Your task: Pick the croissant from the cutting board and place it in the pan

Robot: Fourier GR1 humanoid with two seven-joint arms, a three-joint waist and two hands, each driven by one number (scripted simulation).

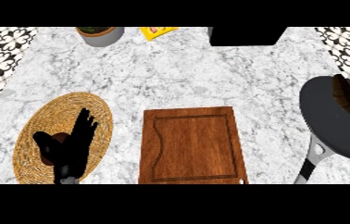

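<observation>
The wooden cutting board (191, 144) lies at the lower middle of the counter with nothing on it. At the right edge sits the dark grey pan (325, 114), its handle (311, 165) pointing toward me. A dark brown piece that looks like the croissant (341, 91) rests in the pan's far right part, cut off by the view's edge. My left hand (71, 153) shows at the lower left, open with fingers up, resting over a woven mat. My right hand does not show.
A round woven mat (41, 121) lies at the left, and a small dark brown thing (57, 139) on it is partly hidden by my left hand. Along the back stand a grey plant pot (101, 34), a yellow packet (157, 31) and a black object (246, 35).
</observation>
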